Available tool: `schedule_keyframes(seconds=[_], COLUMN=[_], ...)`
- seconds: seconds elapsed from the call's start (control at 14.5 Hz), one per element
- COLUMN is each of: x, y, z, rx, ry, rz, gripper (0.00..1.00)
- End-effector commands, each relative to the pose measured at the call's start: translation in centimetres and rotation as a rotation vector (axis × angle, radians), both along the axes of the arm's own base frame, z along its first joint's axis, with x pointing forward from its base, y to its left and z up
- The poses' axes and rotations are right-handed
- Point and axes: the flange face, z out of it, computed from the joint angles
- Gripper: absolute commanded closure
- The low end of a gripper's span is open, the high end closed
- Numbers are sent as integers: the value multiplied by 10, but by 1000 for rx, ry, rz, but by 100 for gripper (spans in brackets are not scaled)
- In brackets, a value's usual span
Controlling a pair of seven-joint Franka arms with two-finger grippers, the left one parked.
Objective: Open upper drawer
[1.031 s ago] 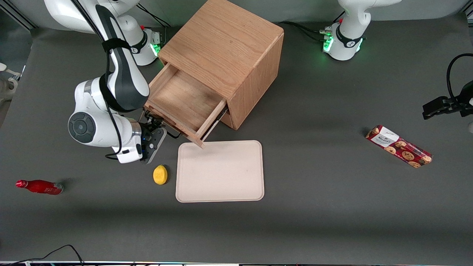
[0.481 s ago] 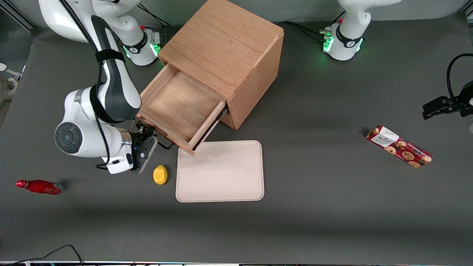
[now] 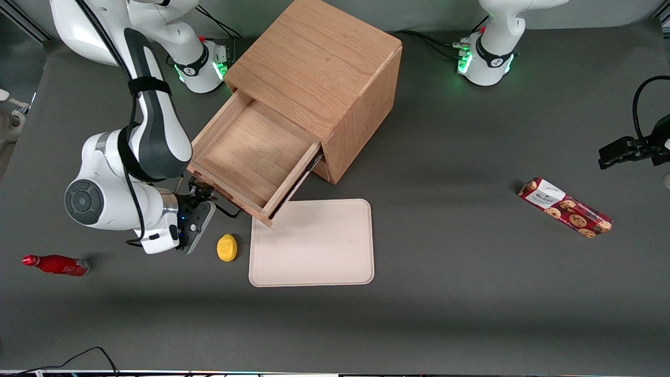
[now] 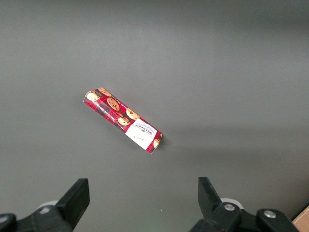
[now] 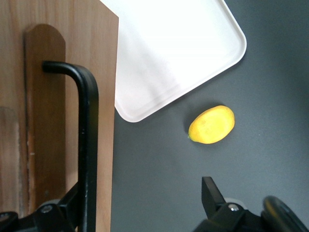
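Observation:
The upper drawer (image 3: 251, 152) of the oak cabinet (image 3: 314, 68) stands pulled far out, its shallow wooden tray empty. Its thin black wire handle (image 3: 226, 210) sticks out from the drawer front (image 5: 48, 96). My gripper (image 3: 201, 198) sits at the drawer front, high over the table and nearer the front camera than the cabinet. In the right wrist view the gripper (image 5: 142, 205) is open. The handle (image 5: 87, 135) runs along the inner face of one finger (image 5: 67, 208), and the other finger (image 5: 211, 193) stands well apart over bare table. The lower drawer is hidden under the upper one.
A yellow lemon (image 3: 226, 247) lies on the table close to the gripper, beside a beige tray (image 3: 311, 243) under the drawer's corner. A red bottle (image 3: 55, 264) lies toward the working arm's end. A cookie box (image 3: 565, 207) lies toward the parked arm's end.
The drawer has slid farther out of the cabinet. My gripper and forearm moved with the handle, away from the cabinet and toward the working arm's end.

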Motion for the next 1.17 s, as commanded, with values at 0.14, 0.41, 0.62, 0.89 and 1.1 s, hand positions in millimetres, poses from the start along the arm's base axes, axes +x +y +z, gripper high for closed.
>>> schedule_keyframes(seconds=[0.14,0.41,0.62,0.89,1.1], x=[11,-5,-33,-73,-102], y=[7,15,3,-26,-69], z=[38,105,155,193,203], rx=[33,-17,-57,-190,-247], ry=[-27,42,81,50,29], rz=[5,-175,-487,-812,-927], gripper=[0,0,0,0,0])
